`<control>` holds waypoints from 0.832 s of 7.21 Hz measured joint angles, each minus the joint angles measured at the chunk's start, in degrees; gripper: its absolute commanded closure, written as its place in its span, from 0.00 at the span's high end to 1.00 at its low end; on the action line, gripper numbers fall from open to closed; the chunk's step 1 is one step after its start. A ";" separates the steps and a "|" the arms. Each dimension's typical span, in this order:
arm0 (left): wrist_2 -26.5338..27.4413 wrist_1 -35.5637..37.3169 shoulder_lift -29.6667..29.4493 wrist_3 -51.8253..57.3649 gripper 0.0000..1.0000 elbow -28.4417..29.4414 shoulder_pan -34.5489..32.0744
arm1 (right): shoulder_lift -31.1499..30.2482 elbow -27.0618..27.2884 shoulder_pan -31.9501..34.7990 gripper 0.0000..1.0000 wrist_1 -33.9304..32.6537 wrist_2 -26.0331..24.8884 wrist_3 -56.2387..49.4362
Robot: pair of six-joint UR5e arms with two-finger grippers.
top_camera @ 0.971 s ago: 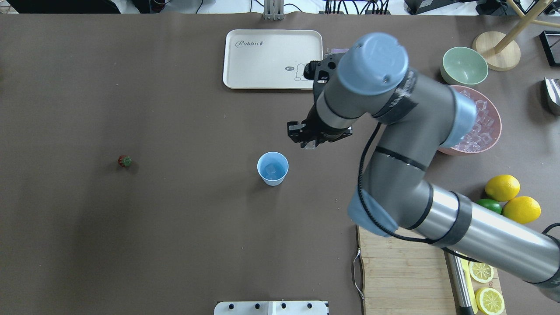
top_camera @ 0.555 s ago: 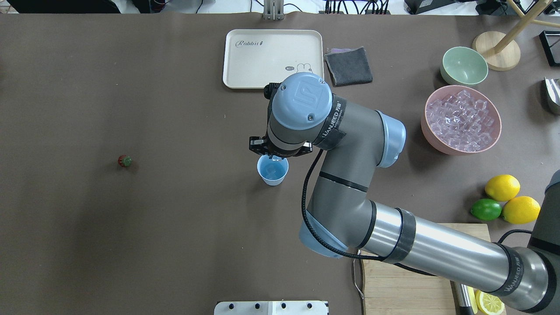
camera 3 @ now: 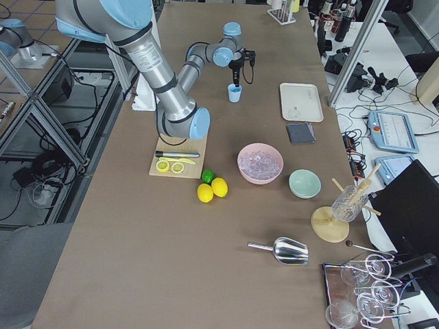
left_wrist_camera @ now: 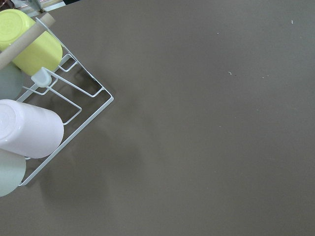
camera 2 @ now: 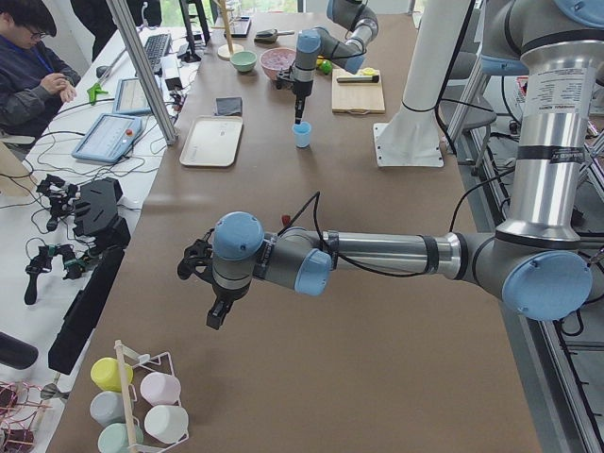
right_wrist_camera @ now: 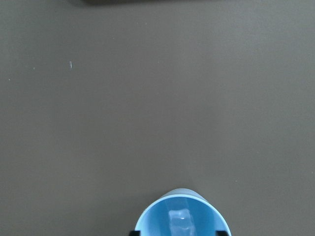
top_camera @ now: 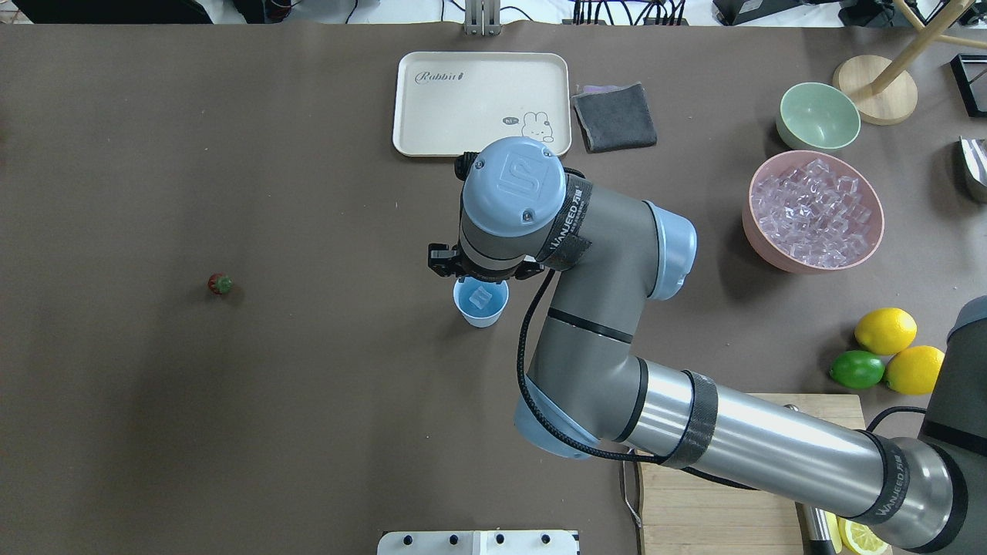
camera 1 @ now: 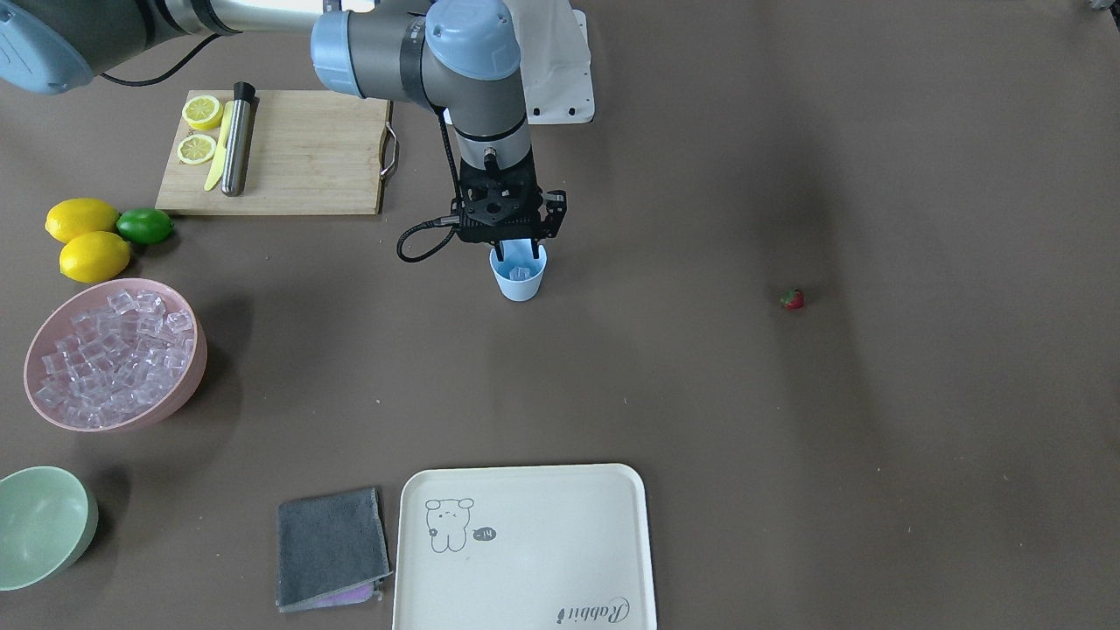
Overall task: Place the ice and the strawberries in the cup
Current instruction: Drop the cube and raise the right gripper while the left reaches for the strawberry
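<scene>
The light blue cup (top_camera: 480,302) stands mid-table and holds clear ice (top_camera: 482,296); it also shows in the front view (camera 1: 519,276) and at the bottom of the right wrist view (right_wrist_camera: 181,216). My right gripper (camera 1: 517,255) hangs straight over the cup's mouth, its fingers partly open, nothing between them. The tiny red strawberry (top_camera: 220,284) lies alone far to the left of the cup (camera 1: 792,298). My left gripper (camera 2: 217,316) shows only in the left side view, far from the cup; I cannot tell whether it is open.
A pink bowl (top_camera: 754,227) full of ice cubes (top_camera: 817,208) sits at the right, with a pale green bowl (top_camera: 817,116) behind it. A cream tray (top_camera: 478,100) and grey cloth (top_camera: 614,116) lie beyond the cup. Lemons (top_camera: 885,330), a lime (top_camera: 856,369) and a cutting board (camera 1: 280,153) are near right.
My right arm moved left from a short way off to directly above the cup. The ice in the cup now shows brighter and higher. The strawberry has not moved.
</scene>
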 measured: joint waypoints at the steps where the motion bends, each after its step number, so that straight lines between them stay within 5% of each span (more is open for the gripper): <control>1: -0.02 -0.01 -0.27 -0.07 0.99 -0.08 0.00 | -0.21 0.92 0.27 1.00 0.00 -0.06 -0.15; 6: 1.77 -2.19 -9.63 -5.81 0.99 -2.07 10.72 | -13.86 10.68 18.86 1.00 0.08 7.68 -16.52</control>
